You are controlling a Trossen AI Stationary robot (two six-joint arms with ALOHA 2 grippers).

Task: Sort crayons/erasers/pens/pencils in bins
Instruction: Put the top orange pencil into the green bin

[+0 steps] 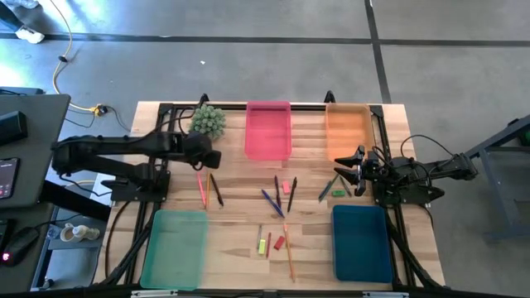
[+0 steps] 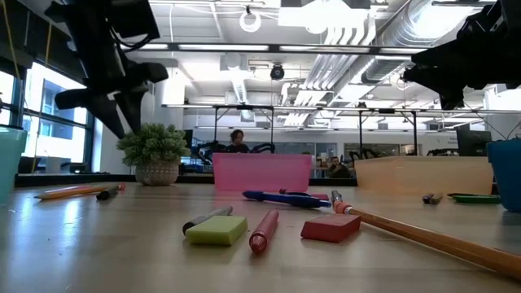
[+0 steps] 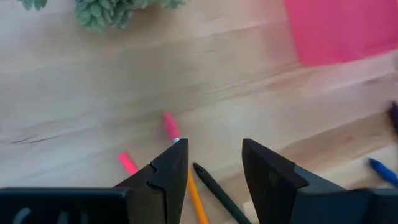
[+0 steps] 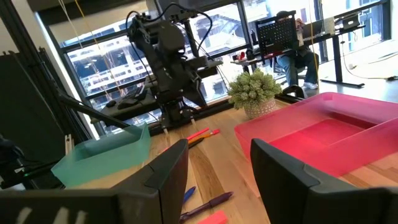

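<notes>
Pencils, pens, crayons and erasers lie loose on the wooden table between four bins: pale green (image 1: 174, 247), pink (image 1: 268, 130), orange (image 1: 348, 132) and dark blue (image 1: 362, 242). My left gripper (image 1: 212, 159) hovers open above a pink pencil (image 3: 170, 126), an orange pencil (image 3: 196, 200) and a black pen (image 3: 217, 193) that lie flat at the table's left (image 1: 207, 189). My right gripper (image 1: 346, 170) is open and empty, above the table near the orange bin's near end, over a green eraser (image 1: 338, 193).
A small potted plant (image 1: 208, 121) stands at the far left beside the pink bin. In the middle lie purple and blue pens (image 1: 270, 199), a red eraser (image 1: 286, 186), a yellow-green eraser (image 1: 262, 246), another red eraser (image 1: 279, 242) and a long orange pencil (image 1: 289, 251).
</notes>
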